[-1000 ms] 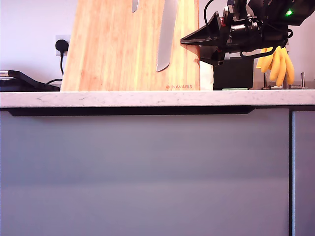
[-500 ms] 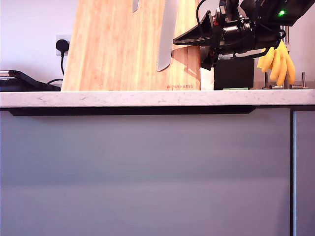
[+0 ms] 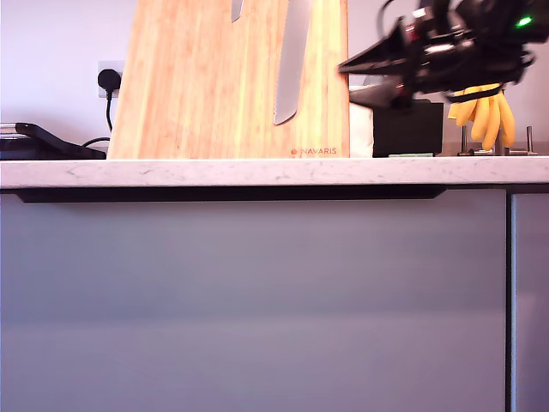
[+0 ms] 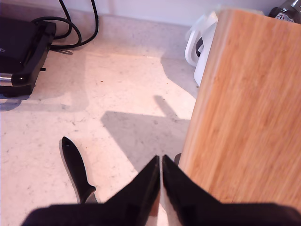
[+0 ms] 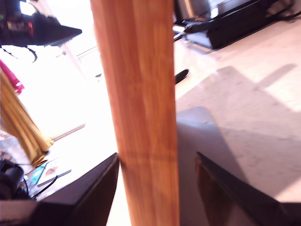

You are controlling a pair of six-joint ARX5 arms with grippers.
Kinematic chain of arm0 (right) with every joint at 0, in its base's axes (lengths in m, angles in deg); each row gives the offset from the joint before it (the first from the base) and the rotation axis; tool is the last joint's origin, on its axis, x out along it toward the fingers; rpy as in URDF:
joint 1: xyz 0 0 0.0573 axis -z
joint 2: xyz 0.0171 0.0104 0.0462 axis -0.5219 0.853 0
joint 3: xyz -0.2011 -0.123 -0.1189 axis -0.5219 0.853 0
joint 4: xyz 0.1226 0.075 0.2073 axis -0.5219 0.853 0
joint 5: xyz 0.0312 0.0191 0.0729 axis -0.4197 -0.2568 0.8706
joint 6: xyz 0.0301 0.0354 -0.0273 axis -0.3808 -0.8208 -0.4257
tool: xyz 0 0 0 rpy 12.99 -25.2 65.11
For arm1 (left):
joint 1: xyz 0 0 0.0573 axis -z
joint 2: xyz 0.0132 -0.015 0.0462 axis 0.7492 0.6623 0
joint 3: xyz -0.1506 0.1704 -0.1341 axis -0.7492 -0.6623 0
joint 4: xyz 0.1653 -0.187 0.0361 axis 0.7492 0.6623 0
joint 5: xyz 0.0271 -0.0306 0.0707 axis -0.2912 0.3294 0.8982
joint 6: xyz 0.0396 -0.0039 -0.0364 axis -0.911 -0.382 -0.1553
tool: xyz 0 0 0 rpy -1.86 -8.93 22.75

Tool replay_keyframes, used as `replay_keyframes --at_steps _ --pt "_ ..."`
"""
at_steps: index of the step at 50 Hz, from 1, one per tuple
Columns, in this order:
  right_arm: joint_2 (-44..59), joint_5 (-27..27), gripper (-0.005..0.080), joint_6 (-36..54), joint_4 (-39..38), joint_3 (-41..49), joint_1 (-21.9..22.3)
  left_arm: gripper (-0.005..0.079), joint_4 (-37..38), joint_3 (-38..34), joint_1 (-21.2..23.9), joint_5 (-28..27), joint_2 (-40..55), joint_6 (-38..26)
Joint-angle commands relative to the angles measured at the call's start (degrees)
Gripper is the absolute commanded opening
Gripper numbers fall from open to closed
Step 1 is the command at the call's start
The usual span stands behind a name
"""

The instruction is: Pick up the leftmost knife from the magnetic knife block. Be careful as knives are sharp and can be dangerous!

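matte black pointed tool (image 4: pixel 161 181), green indicator light (image 3: pixel 521 21).

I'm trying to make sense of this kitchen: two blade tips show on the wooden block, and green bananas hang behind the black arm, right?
Nearly. The bananas are yellow, not green, as the exterior view shows. The rest holds: the leftmost knife and a wide blade show on the magnetic knife block, and the bananas hang behind the black arm.
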Motion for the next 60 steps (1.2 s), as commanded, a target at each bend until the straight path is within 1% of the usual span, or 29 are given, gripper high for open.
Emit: replay_keyframes --at_steps 1,3,6,9,13,14,16,24,26,30,33,37,44,48,52,60 --pt "-2.2 0.8 0.0455 0.1 0.0 0.3 0.8 -0.0024 -0.4 -0.4 0.2 -0.3 0.1 -0.4" --pt "-2.5 1.4 0.0445 0.1 0.5 0.3 1.1 -0.0024 -0.4 -0.4 0.2 -0.3 0.1 -0.4" --pt "-3.0 2.5 0.0376 0.1 1.3 0.3 1.6 -0.0024 -0.3 -0.4 0.2 -0.2 0.2 -0.4" --pt "-3.5 2.8 0.0254 0.1 2.3 0.3 1.9 -0.0024 -0.5 -0.4 0.2 -0.5 0.1 -0.5" --pt "-4.2 3.3 0.002 0.0 2.9 0.3 2.5 -0.0024 -0.5 -0.4 0.2 -1.8 0.1 -0.4" --pt "-4.3 3.3 -0.0025 -0.2 3.2 0.3 2.6 -0.0024 -0.5 -0.4 0.2 -2.3 0.2 -0.4" --pt "-4.7 3.3 -0.0001 -0.3 4.1 0.3 2.6 -0.0024 -0.5 -0.4 0.2 -2.9 0.1 -0.4" --pt "-6.3 3.4 -0.0002 -1.9 9.1 0.3 2.5 -0.0024 -0.4 -0.4 0.2 -4.1 0.2 -0.4" --pt "-6.7 2.5 -0.0003 -1.9 10.6 0.3 2.4 -0.0024 -0.3 -0.4 0.4 -4.4 0.2 -0.4" --pt "-8.0 -1.0 -0.0008 -0.7 14.7 0.3 2.4 -0.0024 0.9 -0.4 0.8 -5.6 0.2 -0.8" --pt "-9.4 -5.1 -0.0007 3.4 18.1 0.3 2.0 -0.0024 2.2 -0.4 1.1 -5.5 0.2 -2.4" --pt "-11.4 -13.6 -0.0007 4.7 21.8 0.3 1.2 -0.0024 2.6 -0.4 1.3 -5.0 0.2 -2.4" --pt "-14.4 -29.0 -0.0007 6.0 25.7 0.3 -0.8 -0.0024 2.1 -0.4 1.3 -0.4 0.2 -5.6" --pt "-15.8 -35.3 -0.0007 5.9 26.1 0.3 -2.2 -0.0024 2.2 -0.4 1.3 0.9 0.2 -7.1" --pt "-17.4 -39.8 -0.0007 5.6 25.4 0.3 -3.1 -0.0024 2.2 -0.4 1.3 1.0 0.2 -8.4" --pt "-21.0 -51.4 -0.0007 1.2 22.9 1.4 -4.5 -0.0024 1.7 -1.2 1.3 1.1 0.2 -9.9"
